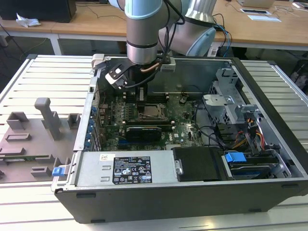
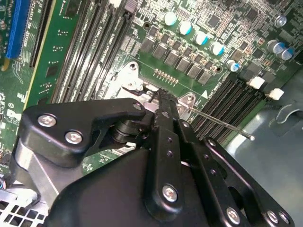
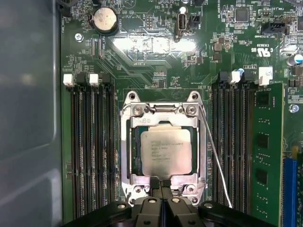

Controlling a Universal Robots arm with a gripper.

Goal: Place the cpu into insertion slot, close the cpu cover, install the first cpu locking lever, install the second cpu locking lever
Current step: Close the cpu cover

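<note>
The gripper (image 3: 161, 187), fingers pressed together with nothing between them, stands with its tips at the edge of the cover (image 3: 201, 142), just above the middle of the exterior view. The cpu (image 3: 165, 152) lies flat in the slot (image 3: 137, 158), and the cover is folded down around it. A thin wire lever (image 3: 215, 156) beside the cover slants away, its free end over the memory slots (image 3: 232, 156).

Open black computer case (image 1: 192, 202) with silver power supply (image 1: 96, 168); grey fixture blocks (image 1: 45, 115) beside it
</note>
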